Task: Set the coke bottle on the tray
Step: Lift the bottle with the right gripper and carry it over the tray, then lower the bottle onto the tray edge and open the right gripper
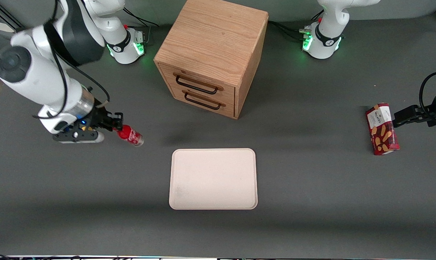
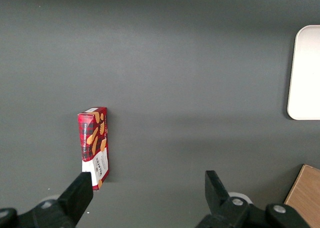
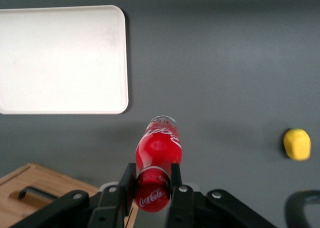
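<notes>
The coke bottle [image 1: 130,135] [image 3: 159,150] is a small red bottle with a clear silvery base, held tilted above the table at the working arm's end. My gripper [image 1: 117,127] [image 3: 152,175] is shut on its red cap end, one finger pressed on each side of the neck, with the base pointing away from the wrist. The tray [image 1: 213,178] [image 3: 60,60] is a flat cream-pink rectangle lying on the table nearer to the front camera than the wooden cabinet; it has nothing on it. Bottle and tray are apart.
A wooden two-drawer cabinet [image 1: 212,54] [image 3: 30,193] stands farther from the front camera than the tray. A red snack box [image 1: 382,129] [image 2: 94,140] lies toward the parked arm's end. A small yellow object [image 3: 296,144] sits on the table near the bottle.
</notes>
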